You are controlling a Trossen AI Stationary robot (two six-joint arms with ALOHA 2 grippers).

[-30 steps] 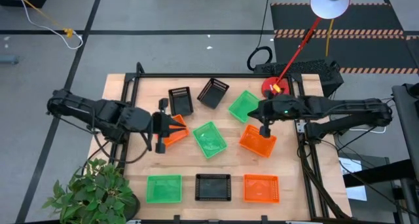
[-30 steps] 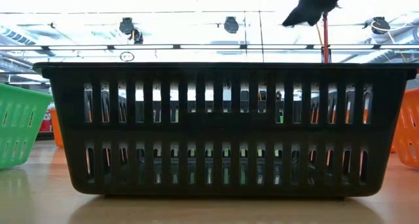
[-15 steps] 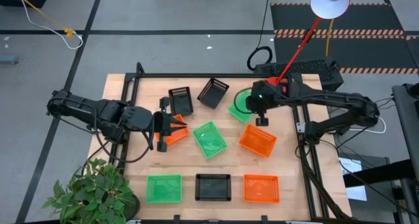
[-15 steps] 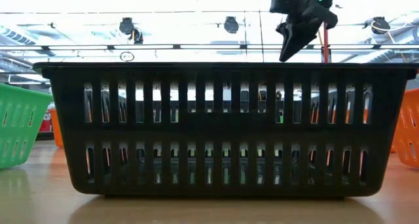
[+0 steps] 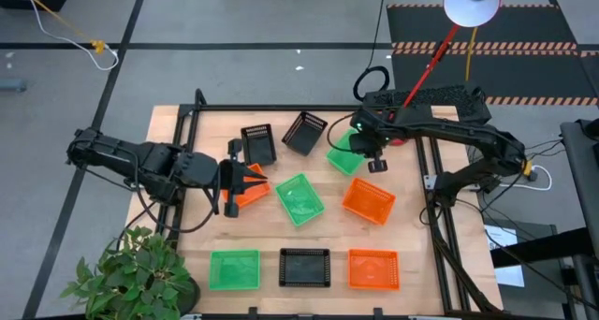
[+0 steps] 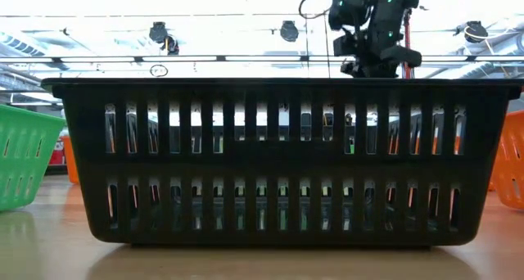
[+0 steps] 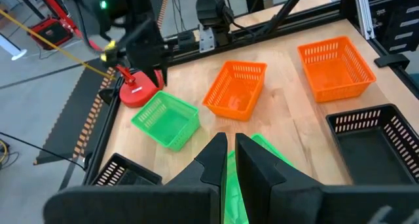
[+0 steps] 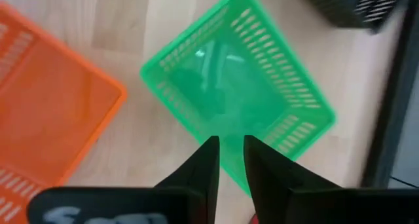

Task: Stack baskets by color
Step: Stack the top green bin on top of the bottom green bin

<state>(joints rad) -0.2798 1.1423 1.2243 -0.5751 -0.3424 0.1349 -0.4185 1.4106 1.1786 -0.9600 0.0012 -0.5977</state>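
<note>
Since a second ago the right gripper (image 5: pixel 374 161) has left the orange basket (image 5: pixel 368 200) lying free at the table's right-middle and swung toward the back, so it now hangs over the near-right edge of the tilted green basket (image 5: pixel 344 153). Its fingers (image 8: pixel 208 160) stand a narrow slot apart with nothing between them.

From the right wrist, the green basket's corner sits directly beneath the fingertips, and the basket lies turned diagonally to the table edges, so its long axis runs slantwise across the jaw line. A wall would have to pass between the fingers for a pick, and I judge the wrist needs some turning to meet it squarely. The right arm is plainly the nearer one to this basket.

Over at the table's left-middle, the left gripper (image 5: pixel 245 181) has its fingers (image 7: pixel 216 160) nearly together; in the high view it overlaps a second orange basket (image 5: pixel 251 193), but it hangs high above it and holds nothing.

All the baskets are rigid plastic, rectangular, with slotted mesh walls and flat bases. Another green basket (image 5: pixel 299 199) lies at the centre, two black baskets (image 5: pixel 258 142) lean near the back, and one green (image 5: pixel 234 269), one black (image 5: pixel 305 268) and one orange (image 5: pixel 373 269) line the front edge.
</note>
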